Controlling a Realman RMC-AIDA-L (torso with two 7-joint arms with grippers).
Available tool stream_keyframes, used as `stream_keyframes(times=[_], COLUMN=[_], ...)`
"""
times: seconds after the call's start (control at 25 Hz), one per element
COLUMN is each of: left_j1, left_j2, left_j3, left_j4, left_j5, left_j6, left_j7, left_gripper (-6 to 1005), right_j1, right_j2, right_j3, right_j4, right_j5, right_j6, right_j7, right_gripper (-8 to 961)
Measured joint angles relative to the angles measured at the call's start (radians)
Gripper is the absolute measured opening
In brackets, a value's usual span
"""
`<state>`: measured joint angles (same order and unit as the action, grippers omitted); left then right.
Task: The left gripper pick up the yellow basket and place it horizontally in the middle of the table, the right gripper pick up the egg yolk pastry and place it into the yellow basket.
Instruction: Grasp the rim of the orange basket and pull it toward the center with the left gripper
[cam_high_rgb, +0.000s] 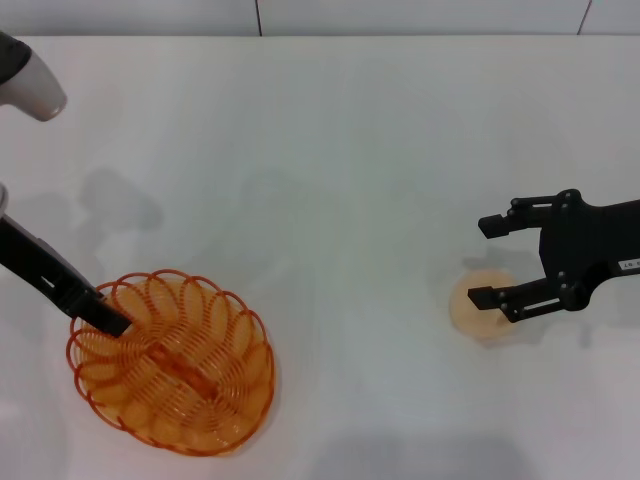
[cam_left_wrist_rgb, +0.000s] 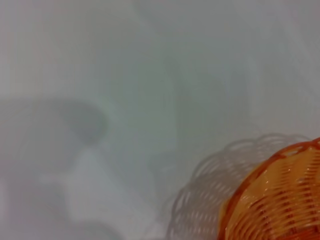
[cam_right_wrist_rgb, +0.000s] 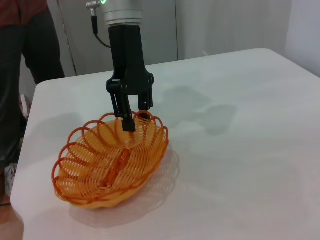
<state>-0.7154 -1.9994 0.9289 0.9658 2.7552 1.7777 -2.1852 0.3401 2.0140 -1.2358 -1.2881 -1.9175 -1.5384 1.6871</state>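
Observation:
The yellow basket (cam_high_rgb: 170, 362) is an orange wire oval at the table's near left; it also shows in the left wrist view (cam_left_wrist_rgb: 280, 200) and the right wrist view (cam_right_wrist_rgb: 112, 162). My left gripper (cam_high_rgb: 113, 321) straddles the basket's far-left rim with one finger inside and one outside, part open; the right wrist view shows it from the front (cam_right_wrist_rgb: 132, 117). The egg yolk pastry (cam_high_rgb: 478, 318) is a pale dome on the table at the right. My right gripper (cam_high_rgb: 482, 260) is open and hovers over it, its nearer finger across the pastry's top edge.
The white table (cam_high_rgb: 330, 180) stretches between the basket and the pastry. A person in dark trousers (cam_right_wrist_rgb: 20, 75) stands beyond the table's edge near the basket end. A grey wall runs behind the table.

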Motion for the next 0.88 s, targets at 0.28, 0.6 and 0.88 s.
stream_keyframes(times=[0.28,0.6,0.88], left_j1=[-0.008,-0.014,-0.017], left_j2=[-0.005,-0.004,-0.018], left_j3=[0.038,0.088,0.092], left_j4=[-0.001,-0.001,-0.004], left_j5=[0.001,0.017,0.026], left_j6=[-0.001,-0.015,-0.047], left_j7=[-0.044,-0.093,-0.092], left_gripper=[467,449,432], right_j1=[0.001,0.000,0.001], right_j2=[0.000,0.000,0.000], right_j3=[0.004,0.007,0.009], right_j4=[0.003,0.020,0.029], right_j5=[0.000,0.000,0.000], right_j6=[0.003,0.007,0.008], right_j7=[-0.003,-0.007,-0.009], right_gripper=[832,832,832])
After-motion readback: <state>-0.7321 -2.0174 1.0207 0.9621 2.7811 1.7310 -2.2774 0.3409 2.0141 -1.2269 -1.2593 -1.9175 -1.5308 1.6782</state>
